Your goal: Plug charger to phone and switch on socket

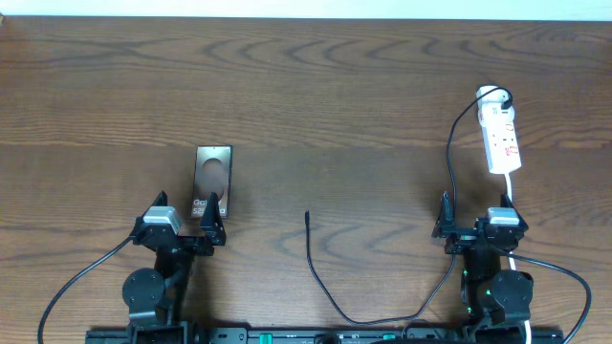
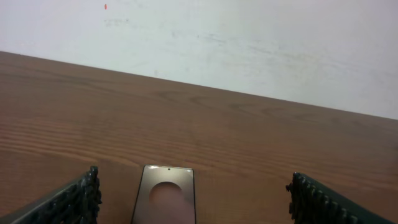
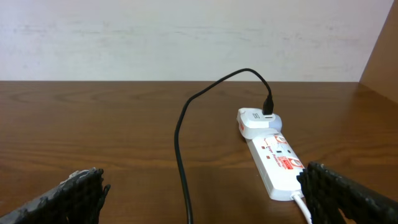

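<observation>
The phone [image 1: 212, 178] lies flat on the table at the left, its near end with the white lettering just in front of my left gripper [image 1: 188, 225]; the left wrist view shows it [image 2: 164, 196] between the open fingers [image 2: 193, 205]. The white socket strip [image 1: 501, 136] lies at the far right with a white adapter plugged into its far end [image 3: 259, 122]. The thin black charger cable [image 1: 330, 294] runs from the adapter past my right gripper [image 1: 475, 225] to a free plug tip [image 1: 307, 215] at mid table. The right wrist view shows the strip [image 3: 277, 165], the cable [image 3: 181, 149] and open, empty fingers [image 3: 202, 199].
The strip's white cord [image 1: 510, 191] runs back beside the right arm. Thicker black arm cables [image 1: 76, 282] trail at the front left and front right. A pale wall stands beyond the table's far edge [image 2: 249, 96].
</observation>
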You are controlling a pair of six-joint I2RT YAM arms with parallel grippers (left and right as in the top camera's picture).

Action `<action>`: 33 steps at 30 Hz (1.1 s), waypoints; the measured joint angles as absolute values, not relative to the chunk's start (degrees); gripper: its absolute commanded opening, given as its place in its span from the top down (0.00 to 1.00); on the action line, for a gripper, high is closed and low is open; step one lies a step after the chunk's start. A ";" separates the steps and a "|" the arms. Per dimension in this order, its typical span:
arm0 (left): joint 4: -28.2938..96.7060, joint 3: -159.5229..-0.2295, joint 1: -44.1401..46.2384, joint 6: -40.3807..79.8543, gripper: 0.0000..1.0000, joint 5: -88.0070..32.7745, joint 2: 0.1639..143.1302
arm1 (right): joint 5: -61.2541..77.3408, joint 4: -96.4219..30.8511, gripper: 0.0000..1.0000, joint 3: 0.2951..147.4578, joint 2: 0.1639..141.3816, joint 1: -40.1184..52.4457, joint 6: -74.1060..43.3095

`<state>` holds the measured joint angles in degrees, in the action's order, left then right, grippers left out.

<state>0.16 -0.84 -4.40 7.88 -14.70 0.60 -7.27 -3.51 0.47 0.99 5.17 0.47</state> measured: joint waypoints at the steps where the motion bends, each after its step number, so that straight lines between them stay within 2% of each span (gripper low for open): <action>1: 0.16 -0.84 -4.40 7.88 0.07 -14.70 0.60 | -7.27 -3.51 0.01 0.47 0.99 5.17 0.47; 33: 2.87 -2.70 -4.40 7.88 0.07 -16.16 0.73 | -7.27 -3.51 0.01 0.47 0.99 5.17 0.47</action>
